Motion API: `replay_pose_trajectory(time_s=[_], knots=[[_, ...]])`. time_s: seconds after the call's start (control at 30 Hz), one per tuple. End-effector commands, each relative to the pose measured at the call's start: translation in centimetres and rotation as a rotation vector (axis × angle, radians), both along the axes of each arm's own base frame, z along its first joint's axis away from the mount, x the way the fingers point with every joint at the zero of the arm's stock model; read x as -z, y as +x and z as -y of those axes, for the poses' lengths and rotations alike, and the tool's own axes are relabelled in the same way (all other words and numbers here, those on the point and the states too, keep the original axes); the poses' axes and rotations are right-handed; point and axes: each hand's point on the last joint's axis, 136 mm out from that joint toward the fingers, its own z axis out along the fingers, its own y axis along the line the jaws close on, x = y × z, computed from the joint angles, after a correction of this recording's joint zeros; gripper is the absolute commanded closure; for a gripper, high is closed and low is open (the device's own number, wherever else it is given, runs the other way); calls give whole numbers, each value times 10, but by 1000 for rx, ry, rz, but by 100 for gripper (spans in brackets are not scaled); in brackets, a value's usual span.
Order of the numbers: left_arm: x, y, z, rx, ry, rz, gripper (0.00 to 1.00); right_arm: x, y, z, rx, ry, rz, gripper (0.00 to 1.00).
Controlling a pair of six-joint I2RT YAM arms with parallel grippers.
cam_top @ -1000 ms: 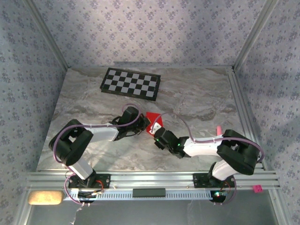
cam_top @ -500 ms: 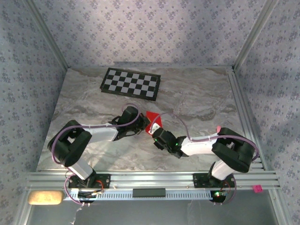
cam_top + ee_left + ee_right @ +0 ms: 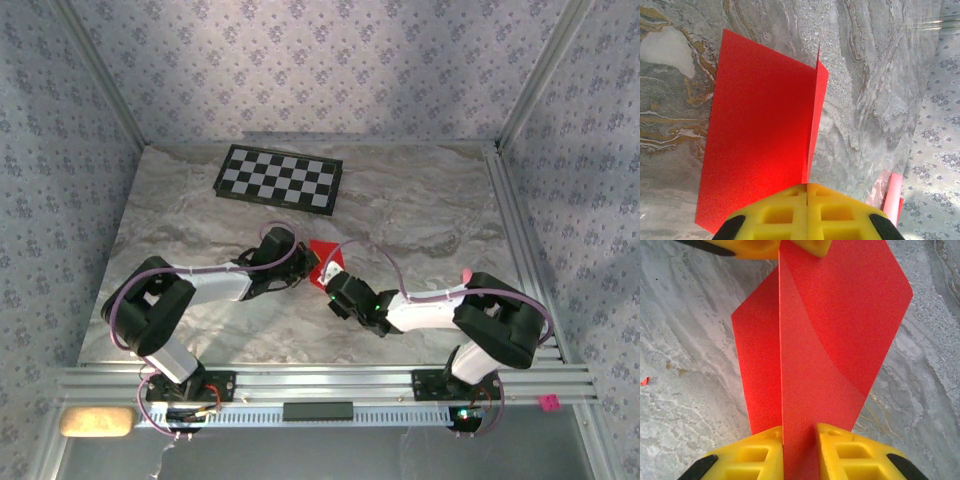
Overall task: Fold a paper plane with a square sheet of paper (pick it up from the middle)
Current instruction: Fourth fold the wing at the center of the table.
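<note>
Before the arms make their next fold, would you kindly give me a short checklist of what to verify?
1. Left gripper clamped on the red paper: ok, jaws closed together on its edge.
2. Right gripper pinching the paper: cannot tell; the sheet runs between its jaws, contact unclear.
3. Crease running between the two grippers: ok, seen from the right wrist.
4. Checkerboard clear of both arms: ok, it lies at the table's far left.

Grey marbled table [image 3: 420, 200], black-and-white checkerboard [image 3: 279, 179] flat near far edge.
</note>
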Motion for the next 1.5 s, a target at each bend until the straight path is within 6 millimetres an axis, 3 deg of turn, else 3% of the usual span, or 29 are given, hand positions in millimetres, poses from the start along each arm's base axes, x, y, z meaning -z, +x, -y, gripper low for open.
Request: replay_pose_trajectory(time_s=[0.0,0.53,0.63,0.8,0.9,1.17,1.47], knots=[[-15,6,0,-22,-20,20,93,-9,3,-2,20,44,1,82],[-19,5,-1,-20,-21,32,87,0,3,1,34,19,-26,91],[-20,5,-1,-16,-19,39,79,-1,3,0,37,30,-26,94],[-28,5,-10,-29,17,73,54,0,4,-1,45,55,-41,98],[-32,3,-21,-51,62,85,48,2,5,-1,58,96,-65,99],[-31,0,-43,-110,98,89,45,7,4,-4,53,256,-172,100],[-29,-1,-45,-111,99,80,46,8,6,-5,58,412,-300,100]])
